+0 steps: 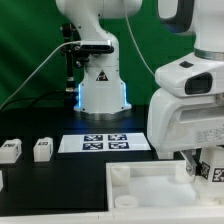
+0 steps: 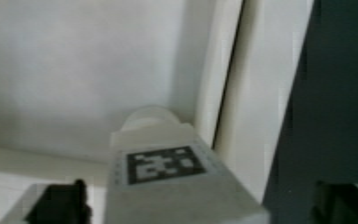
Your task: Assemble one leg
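Exterior view, raised, faces the base (image 1: 98,88) across the table (image 1: 50,185), claw (image 1: 206,168) nearest. Wrist view looks close past the claw at the leg (image 2: 163,160), seen in both.

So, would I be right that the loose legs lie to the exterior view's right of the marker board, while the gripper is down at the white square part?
Not quite. The loose legs lie to the exterior view's left of the marker board, not its right, as the exterior view shows. The gripper is indeed down at the white square part.
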